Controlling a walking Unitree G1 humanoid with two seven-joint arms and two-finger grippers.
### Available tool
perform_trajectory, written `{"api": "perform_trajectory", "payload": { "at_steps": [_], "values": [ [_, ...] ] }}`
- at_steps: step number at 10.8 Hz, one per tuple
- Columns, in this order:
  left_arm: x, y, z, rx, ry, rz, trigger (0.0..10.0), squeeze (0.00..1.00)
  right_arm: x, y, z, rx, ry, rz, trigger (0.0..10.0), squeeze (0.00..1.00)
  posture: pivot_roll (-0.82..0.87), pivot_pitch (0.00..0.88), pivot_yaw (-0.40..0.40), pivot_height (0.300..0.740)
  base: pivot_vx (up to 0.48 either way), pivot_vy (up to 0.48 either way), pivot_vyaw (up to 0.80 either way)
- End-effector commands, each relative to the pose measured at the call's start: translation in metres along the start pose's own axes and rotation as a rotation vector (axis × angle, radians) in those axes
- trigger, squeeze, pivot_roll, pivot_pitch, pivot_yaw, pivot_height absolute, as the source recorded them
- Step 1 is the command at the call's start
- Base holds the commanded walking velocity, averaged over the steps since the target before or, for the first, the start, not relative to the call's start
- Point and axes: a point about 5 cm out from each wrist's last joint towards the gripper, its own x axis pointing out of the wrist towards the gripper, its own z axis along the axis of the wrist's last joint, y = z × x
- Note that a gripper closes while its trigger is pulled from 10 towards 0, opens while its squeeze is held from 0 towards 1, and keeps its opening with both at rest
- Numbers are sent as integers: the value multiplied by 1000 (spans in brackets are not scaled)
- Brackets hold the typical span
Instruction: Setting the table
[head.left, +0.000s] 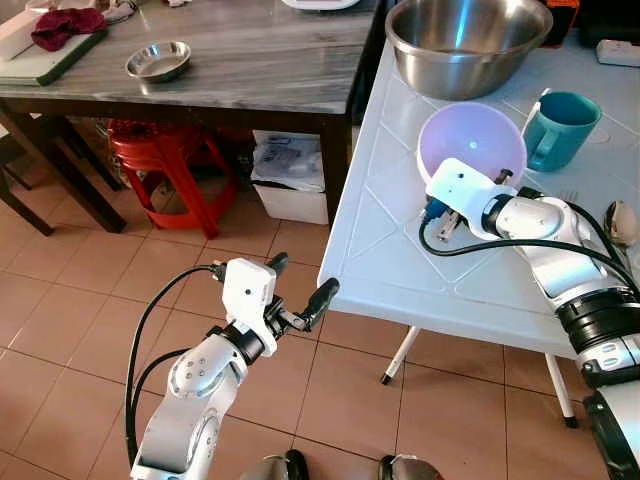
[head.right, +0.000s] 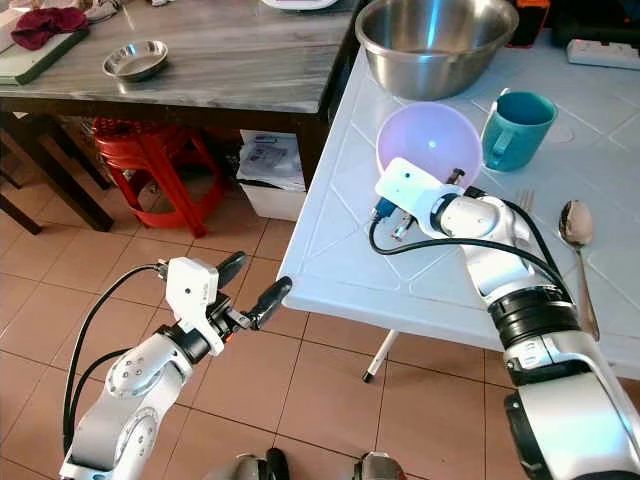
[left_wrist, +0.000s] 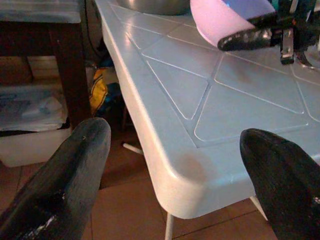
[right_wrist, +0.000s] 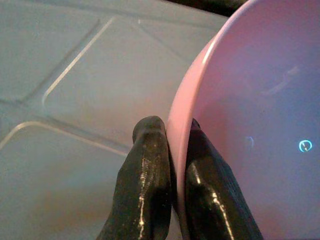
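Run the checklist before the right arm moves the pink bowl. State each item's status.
1. Grip on the pink bowl: the right gripper has one finger outside the rim and one inside, pinched on it. Ok.
2. Bowl contents: looks empty in the right wrist view. Ok.
3. Neighbours: the steel mixing bowl sits close behind and the teal mug beside; the gap to the steel bowl is hard to judge. Cannot tell.
4. Landing space: bare white table lies in front of the bowl. Ok.
5. Left gripper: open, off the table corner, out of the way. Ok.
6. Spoon: lies to the right, apart from the bowl. Ok.
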Motion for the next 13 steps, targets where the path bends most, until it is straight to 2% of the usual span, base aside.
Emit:
{"api": "perform_trajectory", "payload": {
  "at_steps": [1, 4, 5, 6, 7, 9, 11, 13],
  "values": [
    [-2, 3, -2, 14, 17, 6, 10000, 0, 0, 0, 13, -16, -60, 0, 0, 0, -118, 159, 112, 740, 0, 0, 0],
    [-1, 8, 1, 31, 9, 56, 10000, 0, -3, 4, 24, 55, -156, -55, 0, 0, -116, 155, 113, 740, 0, 0, 0],
    [2, 16, 5, 53, -12, 130, 10000, 0, -7, 10, 30, 112, -231, -102, 0, 0, -117, 152, 110, 740, 0, 0, 0],
    [3, 22, 8, 64, -22, 167, 10000, 0, -10, 14, 31, 161, -262, -152, 8235, 0, -117, 151, 110, 740, 0, 0, 0],
    [4, 31, 14, 82, -52, 245, 10000, 0, -18, 21, 32, 241, -323, -257, 10000, 0, -117, 151, 111, 740, 0, 0, 0],
    [5, 41, 18, 90, -80, 334, 10000, 0, -32, 31, 25, 352, -354, -414, 10000, 0, -120, 148, 113, 740, 0, 0, 0],
    [11, 47, 22, 112, -94, 388, 10000, 0, -42, 44, 31, 438, -404, -484, 10000, 0, -127, 143, 120, 740, 0, 0, 0],
    [12, 48, 22, 116, -101, 394, 10000, 0, -49, 51, 39, 494, -453, -532, 10000, 0, -129, 136, 123, 740, 0, 0, 0]
  ]
}}
